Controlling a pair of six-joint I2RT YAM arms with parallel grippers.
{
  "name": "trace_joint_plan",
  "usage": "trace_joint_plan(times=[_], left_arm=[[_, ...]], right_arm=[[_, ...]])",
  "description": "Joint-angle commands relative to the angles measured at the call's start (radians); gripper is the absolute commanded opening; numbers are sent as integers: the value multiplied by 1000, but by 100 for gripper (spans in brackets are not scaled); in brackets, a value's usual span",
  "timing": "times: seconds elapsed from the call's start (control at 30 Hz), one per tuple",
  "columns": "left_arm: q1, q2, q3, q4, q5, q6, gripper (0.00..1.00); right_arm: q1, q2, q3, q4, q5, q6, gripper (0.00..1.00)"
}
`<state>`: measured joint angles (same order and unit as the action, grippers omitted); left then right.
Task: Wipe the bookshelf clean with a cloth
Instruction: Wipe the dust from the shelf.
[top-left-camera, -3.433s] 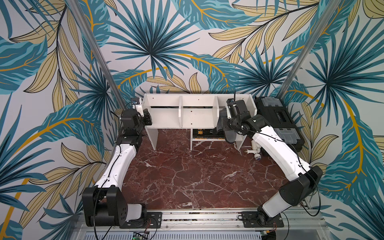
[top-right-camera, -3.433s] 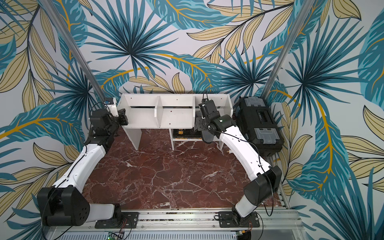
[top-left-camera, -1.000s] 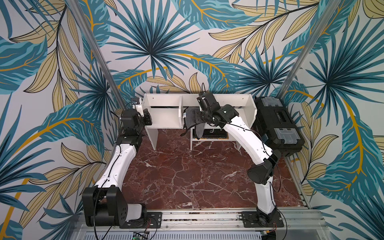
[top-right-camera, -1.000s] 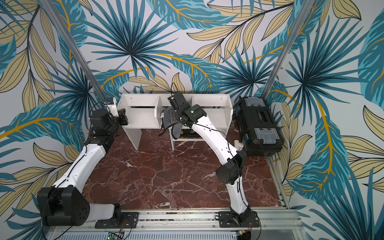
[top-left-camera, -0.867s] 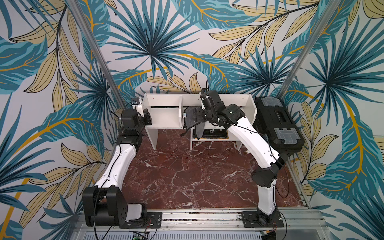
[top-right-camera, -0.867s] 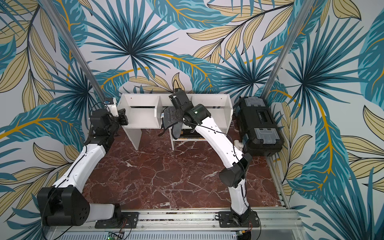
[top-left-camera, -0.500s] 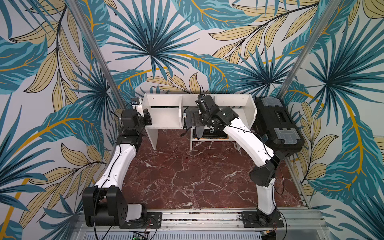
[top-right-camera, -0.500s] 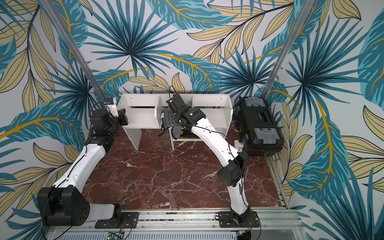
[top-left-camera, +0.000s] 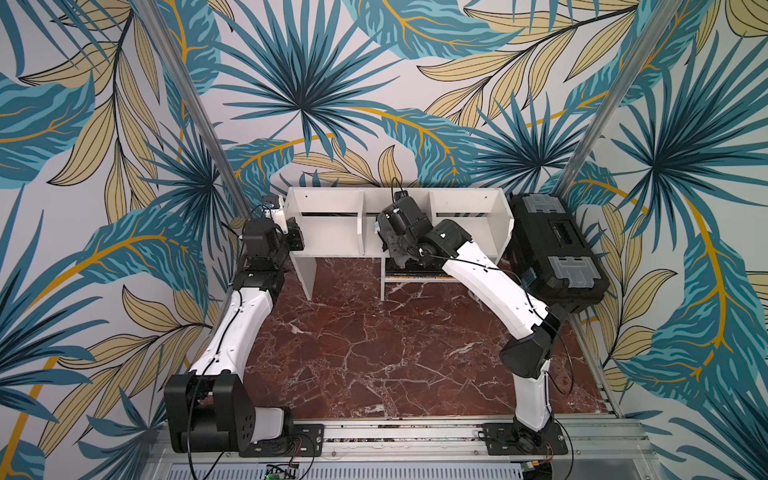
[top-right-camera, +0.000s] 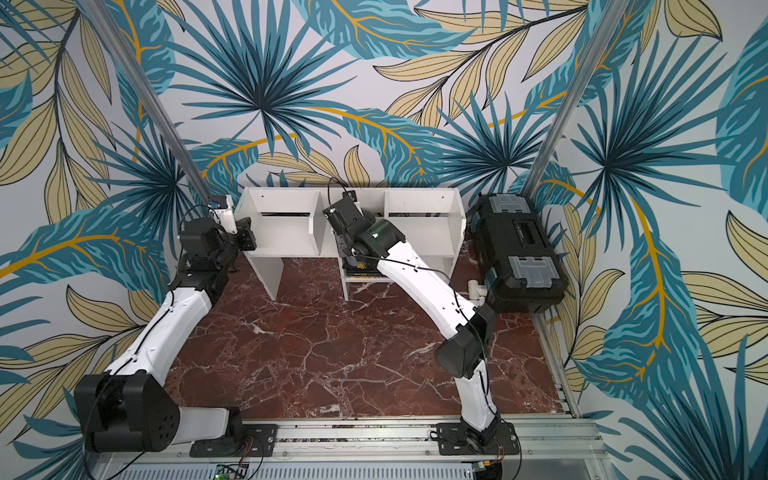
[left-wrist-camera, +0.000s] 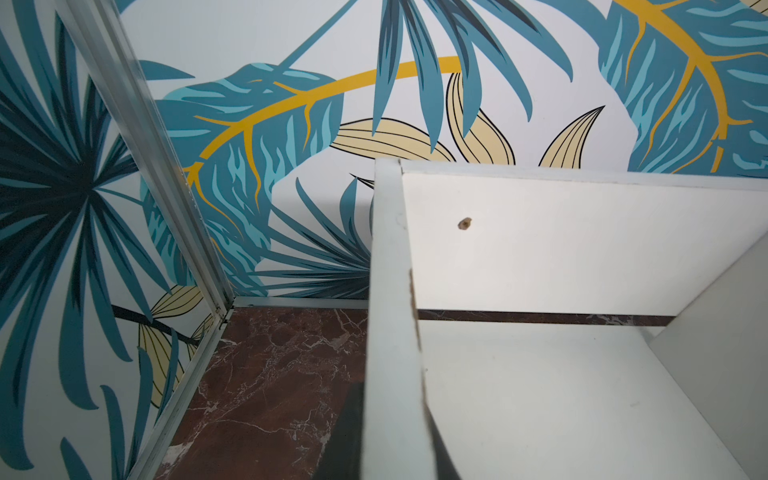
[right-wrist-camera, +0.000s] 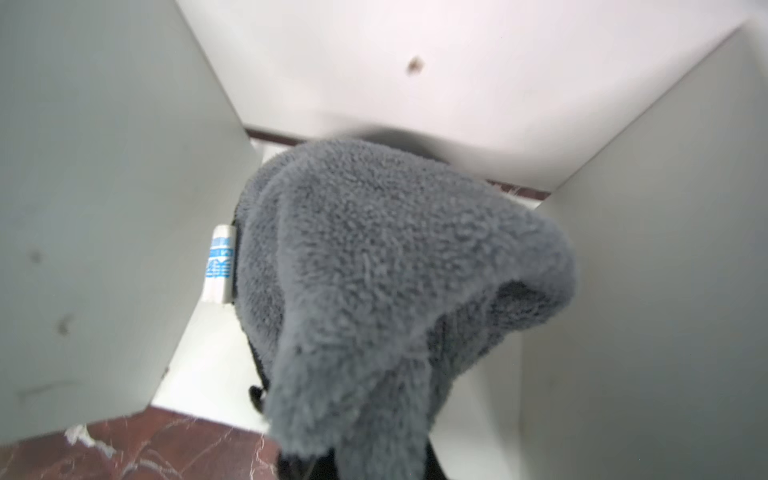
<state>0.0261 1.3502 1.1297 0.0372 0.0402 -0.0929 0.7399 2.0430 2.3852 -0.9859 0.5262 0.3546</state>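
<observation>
The white bookshelf (top-left-camera: 332, 237) (top-right-camera: 282, 235) stands against the back wall. My left gripper (top-left-camera: 292, 233) (top-right-camera: 245, 232) is shut on its left side panel (left-wrist-camera: 390, 332); a dark finger shows on each side of the board. The right arm reaches into the middle compartment, its black wrist (top-left-camera: 401, 226) over the shelf's front edge. My right gripper (right-wrist-camera: 361, 469) is shut on the fluffy grey cloth (right-wrist-camera: 374, 270), which bulges ahead of the fingers towards the back panel. A white tag (right-wrist-camera: 220, 262) with blue print sticks out beside it. The cloth covers the fingertips.
A black toolbox (top-left-camera: 552, 245) (top-right-camera: 519, 249) with grey latches sits right of the shelf. A small white fitting (top-right-camera: 476, 289) lies beside it. The lower cubby (top-left-camera: 411, 274) holds something dark and yellow. Red marble tabletop (top-left-camera: 374, 340) spreads in front. Metal posts stand in both back corners.
The right arm came from the right compartment to the middle one. In the last second its wrist dipped and carried the hanging cloth further in. The left arm has not moved.
</observation>
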Motion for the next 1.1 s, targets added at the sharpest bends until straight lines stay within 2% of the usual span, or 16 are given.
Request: trace_joint_plan(times=[0.0, 0.1, 0.27, 0.4, 0.53, 0.77, 0.83, 0.93, 1.07], left_arm=[[3, 2, -39, -88, 79, -139, 0], [3, 1, -39, -88, 76, -137, 0], [2, 4, -40, -86, 78, -138, 0], [3, 4, -39, -88, 75, -136, 0], [3, 7, -41, -88, 73, -134, 0], [2, 10, -40, -86, 76, -138, 0], [3, 10, -40, -86, 76, -138, 0], [2, 6, -42, -88, 75, -135, 0], [3, 7, -41, -86, 76, -138, 0]], right_arm=[[-58, 51, 138, -72, 68, -36, 0], [-85, 44, 141, 16, 7, -110, 0], [-76, 40, 136, 181, -177, -232, 0], [-73, 76, 212, 221, -292, -205, 0], [-66, 93, 212, 258, -400, -170, 0], [-46, 89, 197, 211, -458, -173, 0], [-42, 81, 197, 181, -442, -173, 0], [-37, 50, 183, 120, -386, -169, 0], [-24, -57, 70, 69, -223, -149, 0]])
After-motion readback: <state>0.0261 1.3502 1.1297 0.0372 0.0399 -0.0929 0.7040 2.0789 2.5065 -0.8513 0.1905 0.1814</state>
